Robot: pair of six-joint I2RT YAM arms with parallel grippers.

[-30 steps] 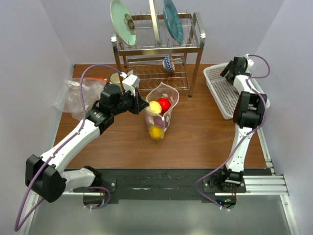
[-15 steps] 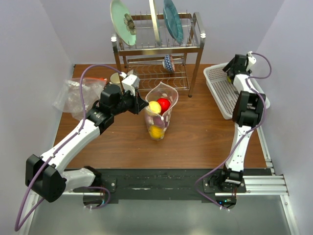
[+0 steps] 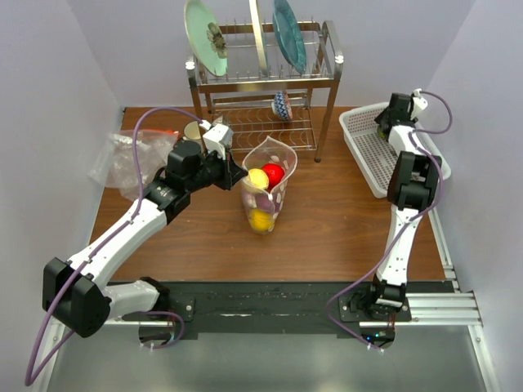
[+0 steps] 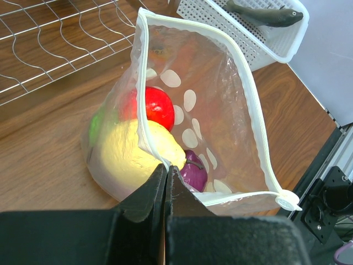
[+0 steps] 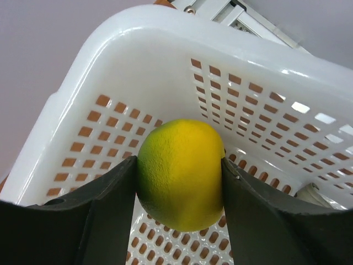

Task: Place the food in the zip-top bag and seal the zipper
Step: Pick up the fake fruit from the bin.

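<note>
The left gripper point(image 4: 165, 175), its jaws pressed together, pinched the left rim of the zip-top bag point(image 4: 220, 116), which stood at mid-table with its zipper point(image 4: 251, 105) unsealed. Inside, a yellow fruit point(image 4: 129, 160) and a red fruit point(image 4: 157, 105) showed plainly, a purple piece point(image 4: 193, 174) was half hidden, and a green piece point(image 4: 96, 124) was only a blur through the plastic. In the white basket point(image 5: 110, 66) at the far right, the right gripper point(image 5: 177, 163) clamped a yellow-green fruit point(image 5: 179, 182) between its jaws; whether it rested on the basket floor could not be told.

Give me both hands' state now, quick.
Left hand: closed, pinching the dotted bag at its rim.
Right hand: closed on the yellow-green fruit in the white basket.
</note>
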